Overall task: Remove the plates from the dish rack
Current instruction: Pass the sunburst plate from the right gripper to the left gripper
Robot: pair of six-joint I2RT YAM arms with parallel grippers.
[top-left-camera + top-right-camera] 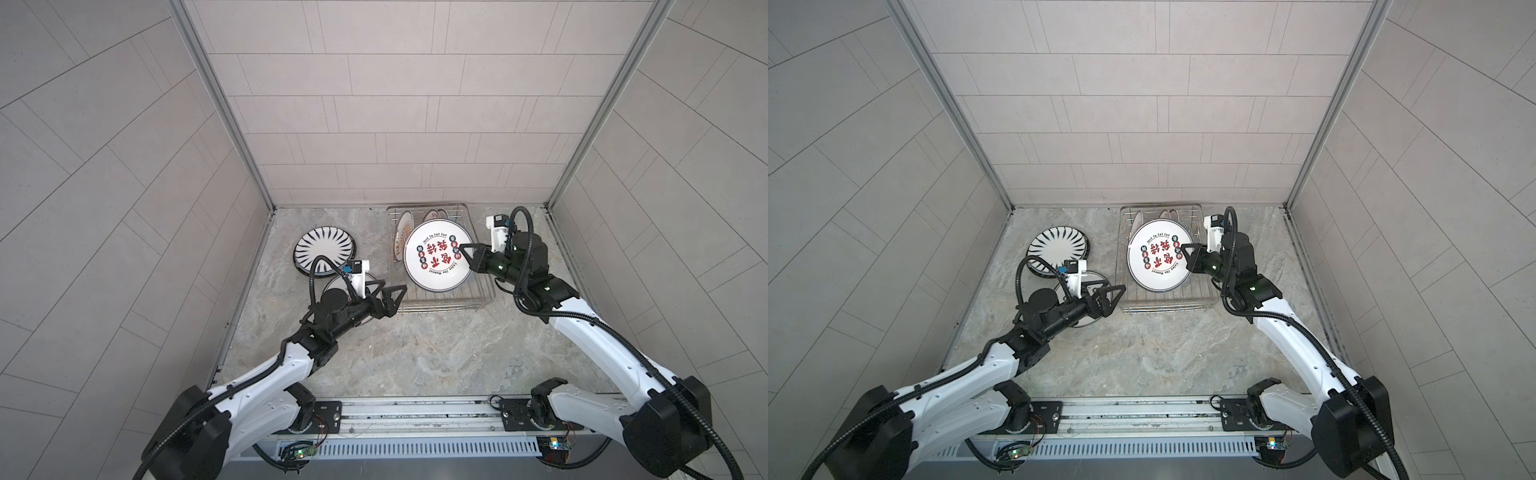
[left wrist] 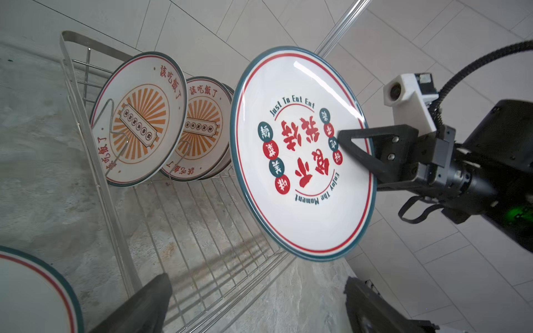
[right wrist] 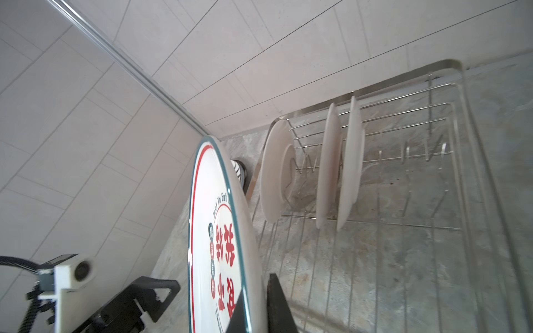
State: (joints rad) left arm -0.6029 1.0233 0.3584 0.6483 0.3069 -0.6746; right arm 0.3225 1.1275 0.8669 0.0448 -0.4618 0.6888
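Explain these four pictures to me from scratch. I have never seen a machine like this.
Two white robot arms work at a marble table, each ending in a two-fingered gripper. Two pictures look down from overhead and are nearly alike; the other two come from small cameras on each arm's wrist. The right gripper is shut on the rim of the lettered plate, holding it tilted over the dish rack. The left gripper hangs open and empty beside the rack. Three plates stand in the rack, and a striped plate lies on the table.
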